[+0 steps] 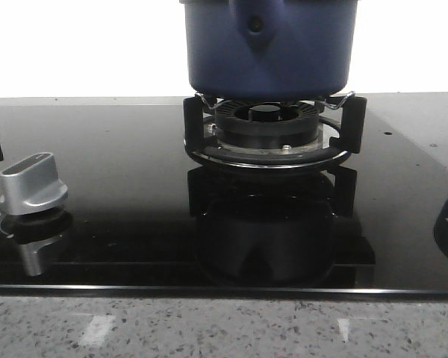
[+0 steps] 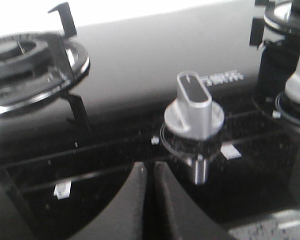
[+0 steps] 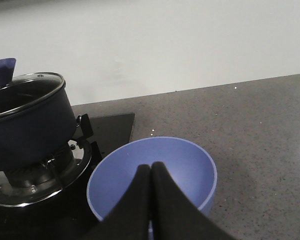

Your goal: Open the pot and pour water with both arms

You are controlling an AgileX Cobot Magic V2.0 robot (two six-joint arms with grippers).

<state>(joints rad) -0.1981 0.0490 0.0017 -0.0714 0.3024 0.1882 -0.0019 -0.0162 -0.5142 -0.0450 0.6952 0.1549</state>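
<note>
On glossy black cooktop glass (image 1: 119, 171), the lidded pot (image 1: 269, 45) sat on its burner (image 1: 267, 127); my left gripper (image 2: 149, 172) and right gripper (image 3: 151, 172) were clenched, empty.

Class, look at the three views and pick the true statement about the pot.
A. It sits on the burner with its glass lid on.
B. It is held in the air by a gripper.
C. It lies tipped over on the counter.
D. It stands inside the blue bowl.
A: the pot rests on the burner stand, and its glass lid is in place in the right wrist view.
</note>
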